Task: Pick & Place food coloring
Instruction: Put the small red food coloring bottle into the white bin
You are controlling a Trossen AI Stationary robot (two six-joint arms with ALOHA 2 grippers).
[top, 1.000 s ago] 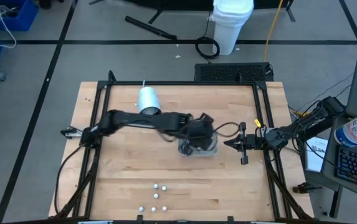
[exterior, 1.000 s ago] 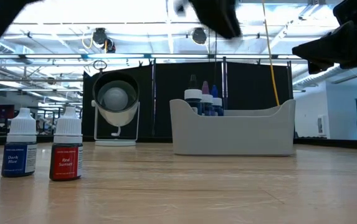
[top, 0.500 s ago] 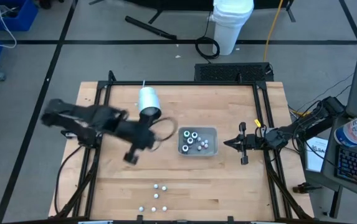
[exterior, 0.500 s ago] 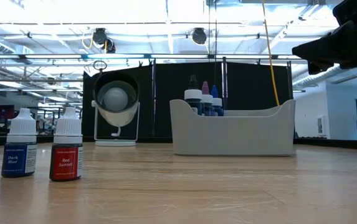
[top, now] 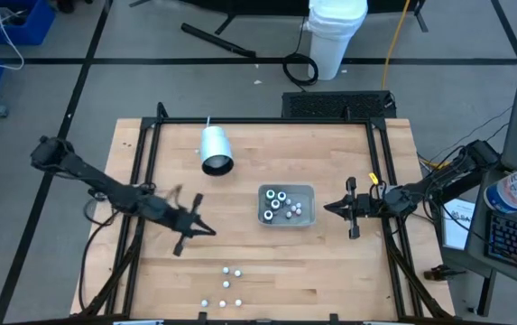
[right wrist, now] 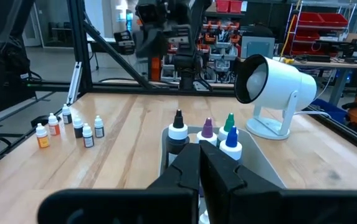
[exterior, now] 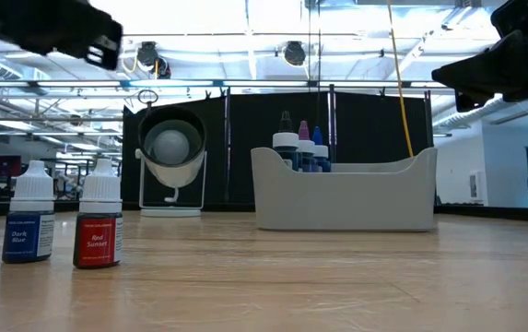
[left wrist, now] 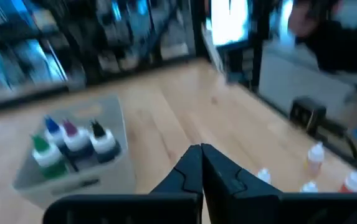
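Wooden desk [top: 330, 262]: left gripper [top: 206, 231] closed, empty, above bare wood; right gripper [top: 328, 208] closed, empty, beside grey tray [top: 305, 219].

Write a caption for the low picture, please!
Three food coloring bottles stand left; grey tray holds more bottles.

My left gripper [top: 199, 230] has pulled back from over the grey tray [top: 307, 190], now raised near the table's left side, fingers look pressed together I think, tray bottles [top: 281, 204] uncovered again
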